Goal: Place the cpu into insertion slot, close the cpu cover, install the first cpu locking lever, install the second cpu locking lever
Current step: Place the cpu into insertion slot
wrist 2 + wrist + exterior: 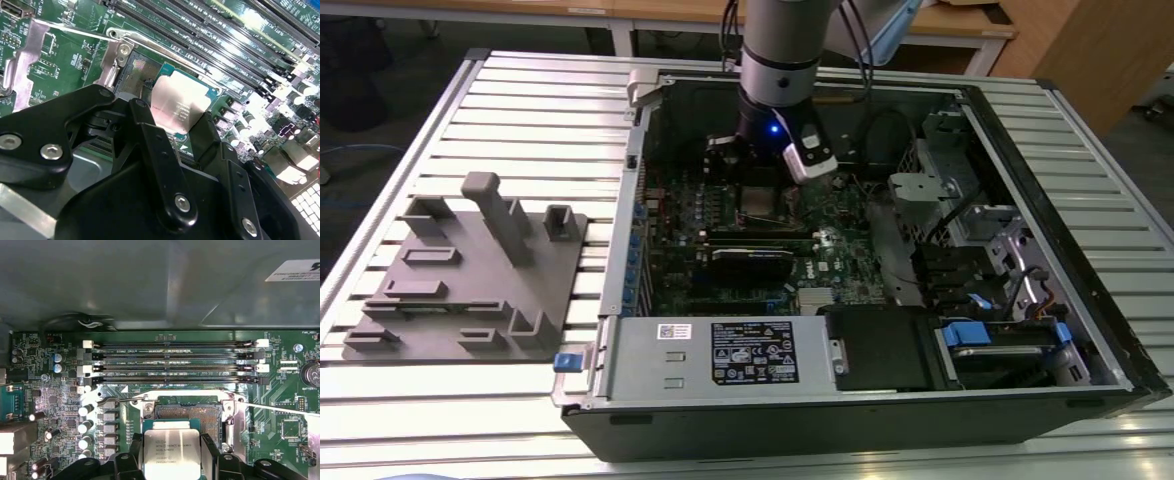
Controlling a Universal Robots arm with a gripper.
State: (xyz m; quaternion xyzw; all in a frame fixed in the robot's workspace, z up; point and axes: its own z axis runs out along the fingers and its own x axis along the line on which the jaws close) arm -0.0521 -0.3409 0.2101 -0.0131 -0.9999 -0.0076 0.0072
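First wrist view, cpu (171, 456) in claw (171, 447), over insertion slot (189, 414)

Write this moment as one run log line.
gripper: shut on cpu | cpu: partly over socket, not seated | socket: contacts exposed

In the exterior view the arm (781, 40) is shown as a grey tube banded in silver above a black wrist section, where a small blue light (775, 128) is lit, a white-and-black module (810, 158) is mounted and black cables (728, 22) are run alongside. The gripper (175, 112) is made of matte black linked bars, pinned with silver socket-head screws (182, 202) and backed by a grey metal plate (30, 212).
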